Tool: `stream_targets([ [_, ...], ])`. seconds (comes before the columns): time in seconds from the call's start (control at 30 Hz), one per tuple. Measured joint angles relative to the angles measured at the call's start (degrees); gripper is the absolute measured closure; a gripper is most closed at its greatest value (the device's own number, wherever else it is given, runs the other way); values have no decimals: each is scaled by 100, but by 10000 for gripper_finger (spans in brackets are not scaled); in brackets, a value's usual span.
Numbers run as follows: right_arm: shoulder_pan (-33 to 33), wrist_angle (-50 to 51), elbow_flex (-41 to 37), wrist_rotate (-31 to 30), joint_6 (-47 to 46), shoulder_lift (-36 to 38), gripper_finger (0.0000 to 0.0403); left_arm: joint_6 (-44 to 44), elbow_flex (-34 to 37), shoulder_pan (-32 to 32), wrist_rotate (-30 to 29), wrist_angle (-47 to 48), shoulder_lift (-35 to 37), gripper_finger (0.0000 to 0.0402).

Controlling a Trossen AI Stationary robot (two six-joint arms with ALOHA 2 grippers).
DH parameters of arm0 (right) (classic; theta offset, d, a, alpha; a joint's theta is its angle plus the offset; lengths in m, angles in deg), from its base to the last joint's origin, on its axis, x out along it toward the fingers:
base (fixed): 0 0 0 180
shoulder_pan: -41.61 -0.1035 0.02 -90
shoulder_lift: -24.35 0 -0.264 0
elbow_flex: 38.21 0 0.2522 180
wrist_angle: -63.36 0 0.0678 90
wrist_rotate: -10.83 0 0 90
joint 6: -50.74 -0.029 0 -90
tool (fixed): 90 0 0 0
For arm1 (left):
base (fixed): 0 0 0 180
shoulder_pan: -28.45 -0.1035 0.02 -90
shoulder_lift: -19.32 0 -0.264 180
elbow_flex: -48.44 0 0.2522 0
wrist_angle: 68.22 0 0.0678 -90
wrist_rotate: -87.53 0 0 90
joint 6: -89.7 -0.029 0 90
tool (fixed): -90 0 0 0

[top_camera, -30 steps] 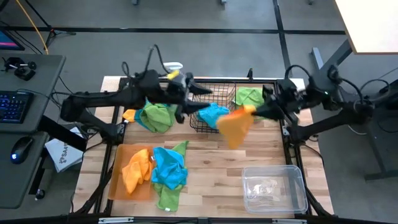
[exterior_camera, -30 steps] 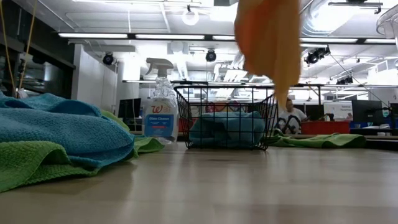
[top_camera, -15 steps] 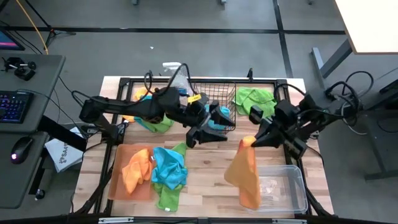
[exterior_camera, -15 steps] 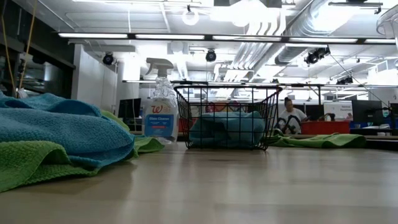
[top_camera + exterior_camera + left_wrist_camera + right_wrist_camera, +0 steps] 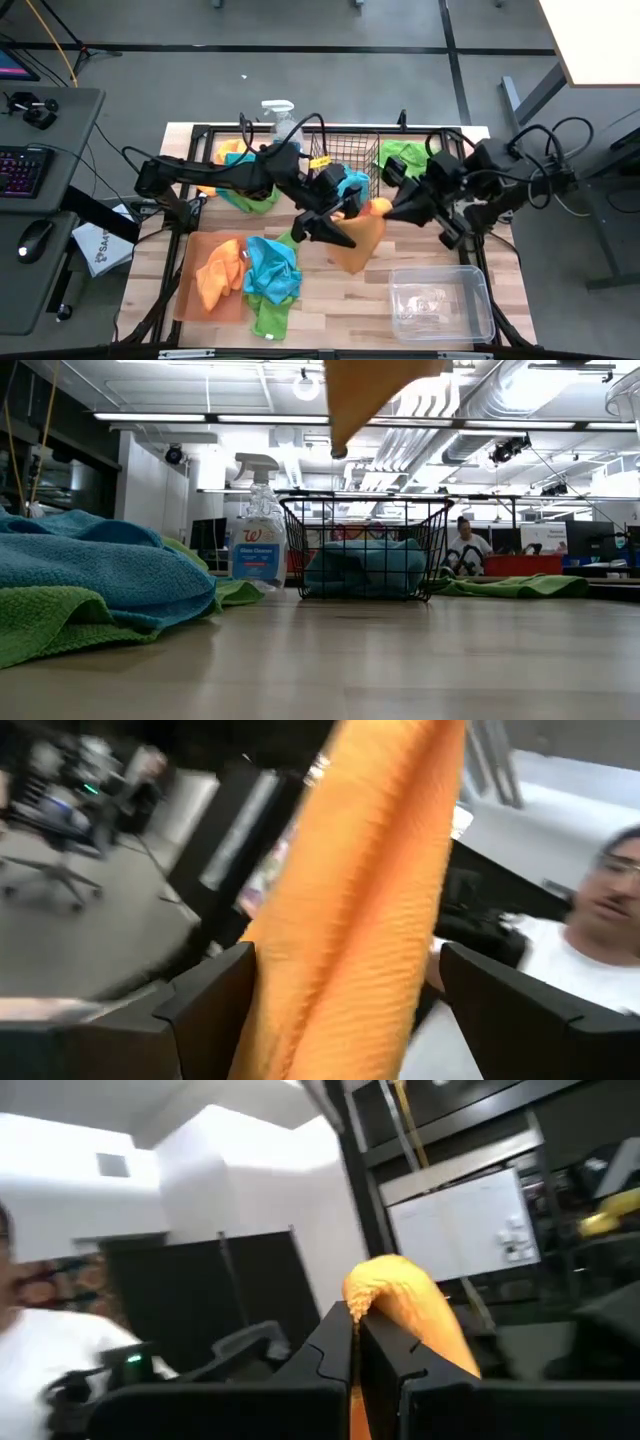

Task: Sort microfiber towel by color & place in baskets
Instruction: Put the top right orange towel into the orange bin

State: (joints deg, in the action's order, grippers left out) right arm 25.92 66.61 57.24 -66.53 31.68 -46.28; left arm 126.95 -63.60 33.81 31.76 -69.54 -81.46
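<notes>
one ribbed orange towel (image 5: 358, 238), black wire-mesh basket (image 5: 352, 152)

- In the low view the orange towel (image 5: 375, 395) is cut off by the top edge (neither gripper shows there).
- The left wrist view is blurred; the person (image 5: 590, 935) behind is smeared.
- The clear tub (image 5: 441, 303) holds something indistinct.

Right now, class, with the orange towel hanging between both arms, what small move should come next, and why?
Probably close the left end effector on the orange towel: its fingers stand open on either side of the hanging cloth, while the shut right end effector pinches the top. That would complete a handover.
</notes>
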Motion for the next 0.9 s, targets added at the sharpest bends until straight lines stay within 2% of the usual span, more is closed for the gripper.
stream_targets([
  [0.1, 191, -16, 0, -86, 54, 4, 403, 147, 0, 9, 432, 6, -8, 96],
  [0.2, 309, -1, 0, -178, 11, -3, 403, -63, 0, 37, 518, 11, -8, 98],
  [0.33, 344, 9, 0, -185, 13, -33, 403, -327, 2, 37, 573, 43, -8, 132],
  [0.43, 344, 0, 0, -187, 10, -64, 403, -563, 2, -16, 575, 192, -8, 203],
  [0.57, 344, 43, 0, -319, 101, -131, 403, -970, 4, -84, 724, 382, -8, 357],
  [0.6, 344, 38, 0, -327, 145, -155, 402, -995, 4, -101, 790, 385, -8, 378],
  [0.67, 344, 50, 0, -519, 158, -176, 396, -917, 4, -136, 875, 402, 14, 387],
  [0.77, 356, 172, 0, -830, 157, -165, 361, -992, 7, -198, 1019, 848, 147, 398],
  [0.9, 372, 483, -12, -1061, 122, -31, 276, -1620, 2, -245, 796, 2579, 601, 400],
])
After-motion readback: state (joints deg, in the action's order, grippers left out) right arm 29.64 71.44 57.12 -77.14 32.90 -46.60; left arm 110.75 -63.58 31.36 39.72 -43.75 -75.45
